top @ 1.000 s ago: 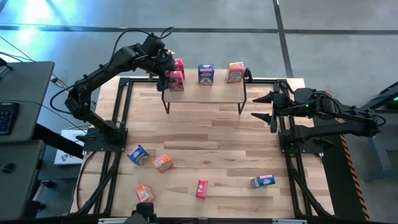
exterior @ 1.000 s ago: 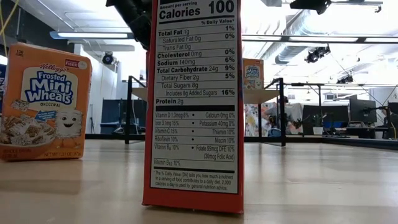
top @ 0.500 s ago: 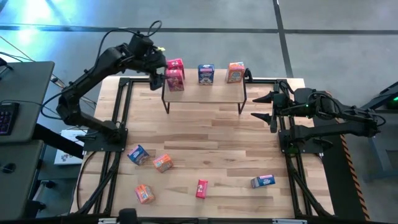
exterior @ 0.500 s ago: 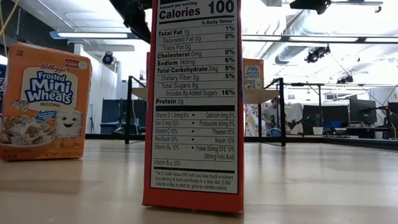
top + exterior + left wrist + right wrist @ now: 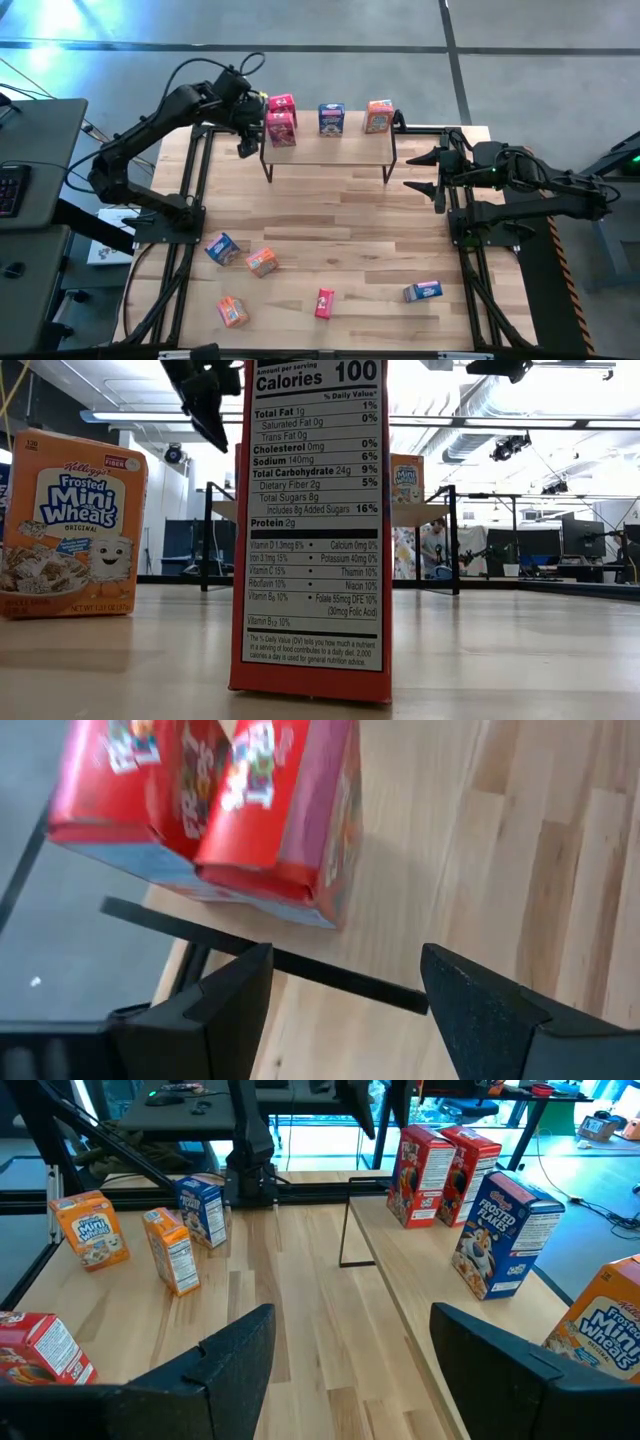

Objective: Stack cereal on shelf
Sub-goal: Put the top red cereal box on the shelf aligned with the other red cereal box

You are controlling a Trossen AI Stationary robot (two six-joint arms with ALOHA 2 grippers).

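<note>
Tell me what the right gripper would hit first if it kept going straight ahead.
Probably nothing nearby: the right gripper, fingers open, points along bare wooden tabletop beside the light wooden shelf; the far black frame comes first, though depth is uncertain.

Low cam has the narrow side of a red cereal box (image 5: 312, 530) in the middle, nutrition panel facing us, standing upright on the table (image 5: 500, 660). At 9 o'clock there's an orange Frosted Mini Wheats box (image 5: 70, 525). Dark gripper (image 5: 205, 395) hangs at 11 o'clock. Farther back, the shelf (image 5: 425, 512) holds another orange box (image 5: 406, 478).
</note>
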